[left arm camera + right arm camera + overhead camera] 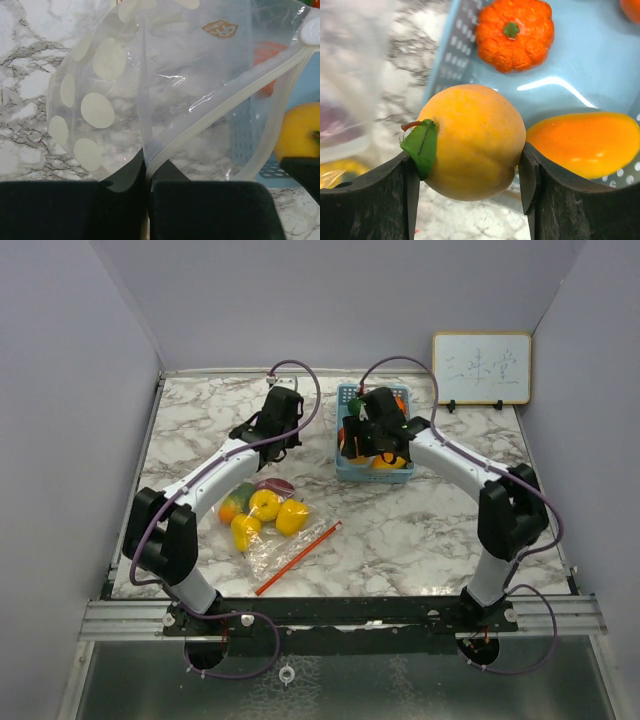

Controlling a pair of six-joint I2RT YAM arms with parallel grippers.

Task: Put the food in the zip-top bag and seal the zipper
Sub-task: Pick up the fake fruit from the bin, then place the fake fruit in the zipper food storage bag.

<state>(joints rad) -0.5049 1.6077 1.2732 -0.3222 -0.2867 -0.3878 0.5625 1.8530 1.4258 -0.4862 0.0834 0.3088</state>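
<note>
My left gripper (146, 167) is shut on the rim of the clear zip-top bag (165, 75), pinching its white zipper strip. The bag (285, 540) is empty, and several yellow, orange and purple food pieces (265, 505) lie in another clear bag on the near side of the table. My right gripper (467, 160) sits over the light blue basket (580, 65), both fingers pressed against a round yellow fruit (475, 140) with a green leaf. An orange pumpkin (515, 35) and an oblong orange fruit (585, 142) lie in the basket.
The basket (345, 472) stands at the back centre, right of the left gripper (272, 425). A red strip (298, 558) runs along the other bag's near edge. A small whiteboard (481, 368) leans at the back right. Grey walls enclose the marble table (440, 530).
</note>
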